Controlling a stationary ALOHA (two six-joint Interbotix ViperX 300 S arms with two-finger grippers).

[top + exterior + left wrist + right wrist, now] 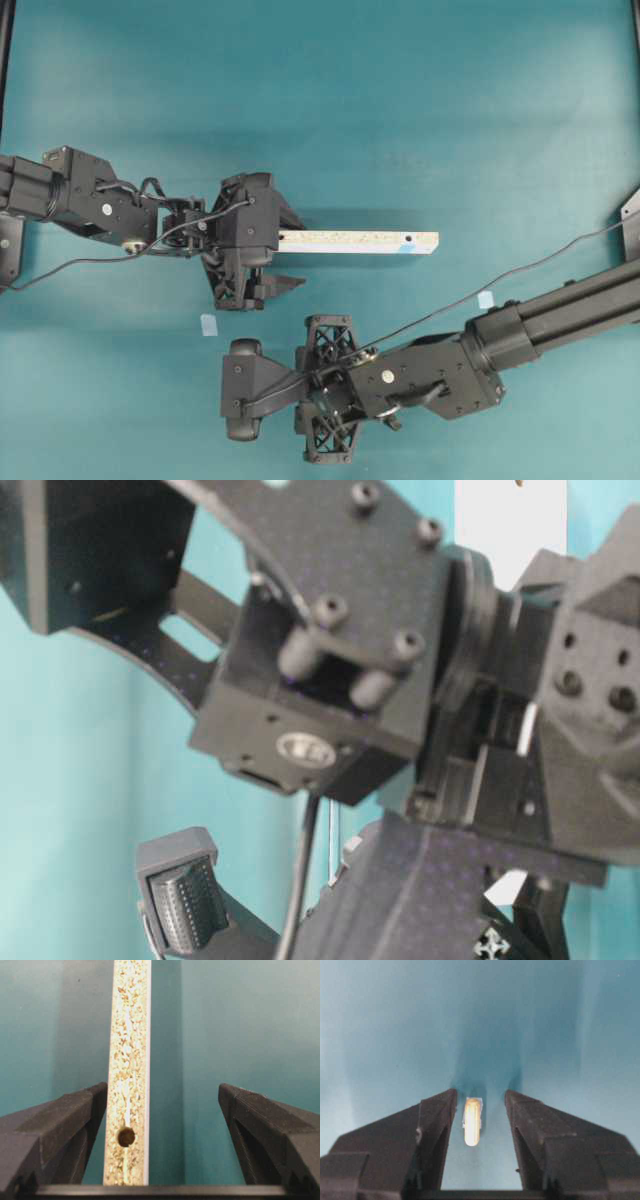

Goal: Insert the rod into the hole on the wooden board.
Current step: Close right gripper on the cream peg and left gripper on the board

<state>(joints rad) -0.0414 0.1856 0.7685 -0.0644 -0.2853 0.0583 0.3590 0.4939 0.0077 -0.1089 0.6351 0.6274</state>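
Observation:
The wooden board (358, 242) lies flat across the middle of the table, a long speckled strip. The hole (407, 245) with its blue mark sits near the board's right end. My left gripper (288, 250) is open around the board's left end. In the left wrist view the board (131, 1060) runs close along the left finger, and a plain dark hole (126, 1136) shows near the jaws. The rod (472, 1121) lies on the table on a pale tape square. My right gripper (480, 1102) is open around it, with a gap on each side. From overhead the right gripper (243, 390) hides the rod.
Two pale-blue tape squares (208, 324) (486, 299) lie on the teal table. A thin cable (520, 270) runs from the right arm toward the right edge. The table-level view is filled by dark gripper parts, with one ribbed finger pad (185, 905) low at the left.

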